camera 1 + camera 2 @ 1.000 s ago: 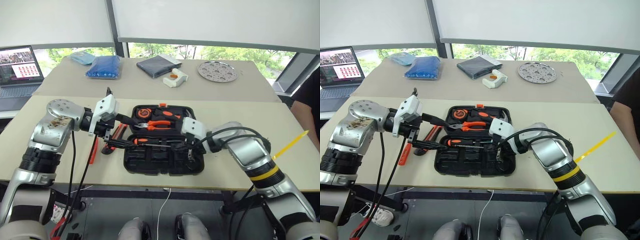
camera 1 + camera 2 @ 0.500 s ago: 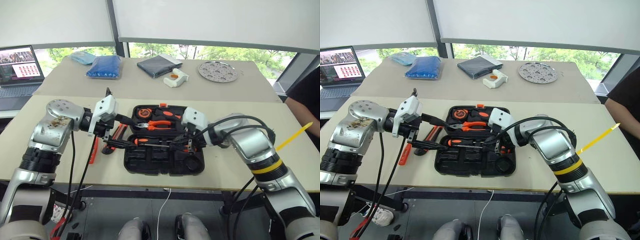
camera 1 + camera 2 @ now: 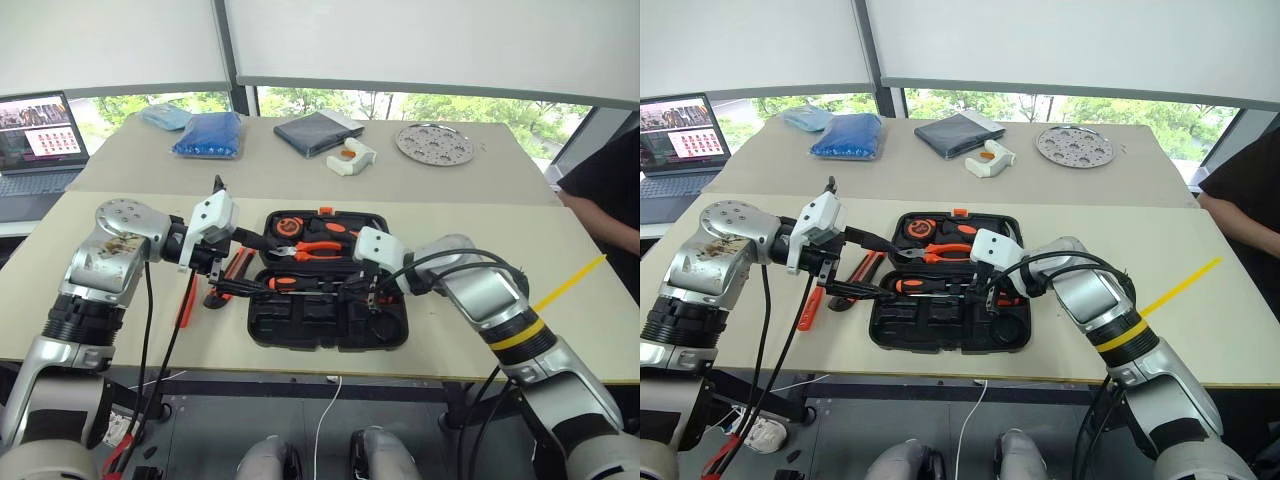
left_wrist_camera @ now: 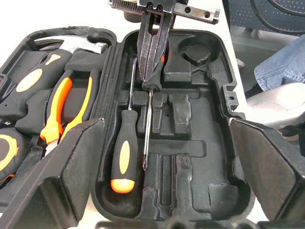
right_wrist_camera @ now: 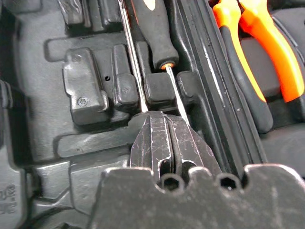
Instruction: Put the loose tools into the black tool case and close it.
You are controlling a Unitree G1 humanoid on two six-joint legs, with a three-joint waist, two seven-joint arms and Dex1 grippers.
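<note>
- Right pincer [image 4: 153, 52] – fingers pressed together, holding nothing, beside the thin metal shaft [image 4: 147, 129] of a loose screwdriver, over the front half of the black tool case [image 3: 300, 328].
- Left pincer [image 3: 240, 266] – spread wide, holding nothing, at the case's left edge.
- Just beside that shaft, a black-and-orange screwdriver [image 4: 124, 152] lies in its slot.
- Orange pliers [image 3: 325, 248] and a tape measure [image 3: 290, 225] sit in the rear half.
- On the tabletop [image 3: 120, 300] left of the open case lie red-handled tools [image 3: 186, 300].

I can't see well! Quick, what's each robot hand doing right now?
Left hand: open, holding nothing, by the case.
Right hand: closed, over the case, holding nothing.
</note>
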